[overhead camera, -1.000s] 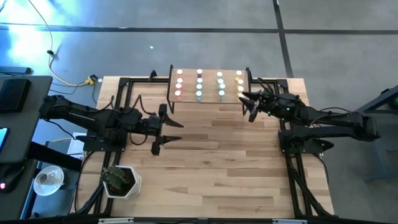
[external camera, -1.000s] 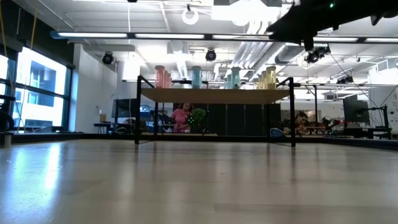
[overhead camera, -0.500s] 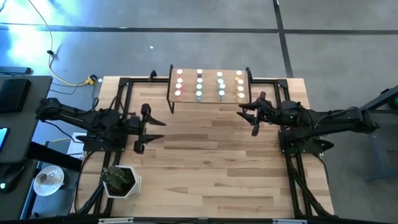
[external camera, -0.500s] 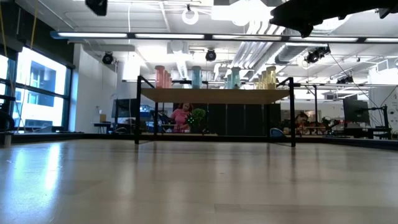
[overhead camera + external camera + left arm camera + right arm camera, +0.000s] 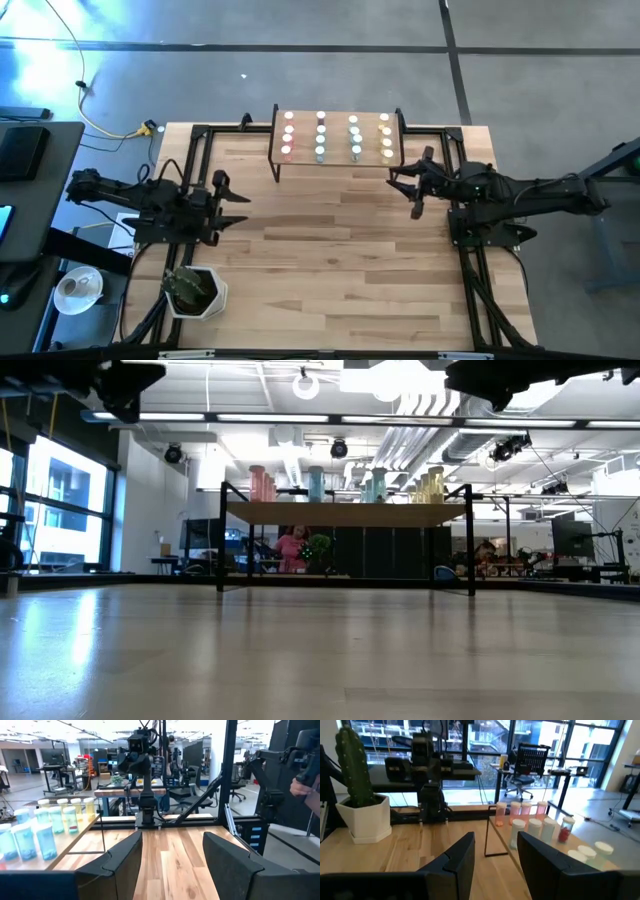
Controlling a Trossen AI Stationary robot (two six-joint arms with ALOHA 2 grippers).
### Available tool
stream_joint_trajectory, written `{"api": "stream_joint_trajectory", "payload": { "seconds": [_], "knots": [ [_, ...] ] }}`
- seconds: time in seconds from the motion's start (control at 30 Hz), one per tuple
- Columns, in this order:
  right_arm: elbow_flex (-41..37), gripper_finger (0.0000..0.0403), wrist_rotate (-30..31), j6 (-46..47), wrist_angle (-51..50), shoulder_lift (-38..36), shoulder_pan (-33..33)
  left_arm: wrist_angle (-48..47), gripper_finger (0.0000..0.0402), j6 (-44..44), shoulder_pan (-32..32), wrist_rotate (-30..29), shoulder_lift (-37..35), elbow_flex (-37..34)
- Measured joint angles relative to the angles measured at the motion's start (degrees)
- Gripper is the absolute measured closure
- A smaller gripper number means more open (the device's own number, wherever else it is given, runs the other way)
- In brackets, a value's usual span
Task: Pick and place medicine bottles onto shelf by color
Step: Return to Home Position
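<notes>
The shelf stands at the table's far edge on thin black legs. Several white-capped medicine bottles stand upright on it in columns by colour: pink at the left, then blue, green and yellow. The low view shows them on the shelf top. My left gripper is open and empty, near the table's left edge. My right gripper is open and empty, just off the shelf's right near corner. The bottles also show in the left wrist view and the right wrist view.
A white pot with a cactus stands at the table's near left corner and also shows in the right wrist view. Black frame rails run along both sides of the table. The wooden top in front of the shelf is bare.
My left gripper has drawn back toward the table's left edge, still open. My right gripper has moved away from the shelf's right end, toward the near edge, still open. The bottles and shelf have stayed put.
</notes>
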Motion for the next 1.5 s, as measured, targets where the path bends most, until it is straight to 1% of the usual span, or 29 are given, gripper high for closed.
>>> {"api": "stream_joint_trajectory", "payload": {
  "seconds": [0.17, 0.27, 0.37, 0.53, 0.73, 1.07, 1.2, 1.27, 1.43, 1.5],
  "knots": [
    [0.0, 0.0263, 0.0, -0.8, -2.7, -4.5, 0.0, -1.3, 0.0202, 0.0, 0.0, -1.1, -4.9, -2.7],
    [-0.2, 0.0263, 0.0, 0.3, -5.2, -6.8, 0.0, -1.6, 0.0202, -0.3, 0.0, -1.2, -7.1, -4.6],
    [-3.4, 0.0263, 0.0, 2.1, -4.9, -8.8, 0.0, -2.8, 0.0202, -1.1, 0.0, -1.5, -8.9, -5.4],
    [-10.9, 0.0263, 0.0, 3.2, 2.4, -11.5, 0.0, -6.6, 0.0202, -3.2, 0.0, -4.1, -10.4, -5.5],
    [-17.6, 0.0263, 0.0, 4.4, 8.9, -14.0, 0.0, -7.4, 0.0202, -4.3, 0.0, -4.3, -10.5, -5.5],
    [-26.2, 0.0263, 0.0, 8.2, 18.5, -15.1, 0.0, -7.4, 0.0202, -5.5, 0.0, -4.3, -10.5, -5.5],
    [-27.6, 0.0263, 0.0, 8.5, 19.2, -15.0, 0.0, -7.4, 0.0202, -5.6, 0.0, -4.3, -10.5, -5.5],
    [-28.4, 0.0263, 0.0, 9.1, 19.3, -15.1, 0.0, -5.5, 0.0202, -5.7, 0.0, -4.3, -10.5, -6.4],
    [-29.3, 0.0263, 0.0, 10.3, 19.3, -15.0, 0.0, 4.8, 0.0202, -5.9, 0.0, -4.3, -10.6, -13.8],
    [-29.3, 0.0263, 0.0, 9.7, 19.7, -15.0, 0.0, 3.5, 0.0202, -6.0, 0.0, -4.8, -10.7, -14.0]
  ]
}}
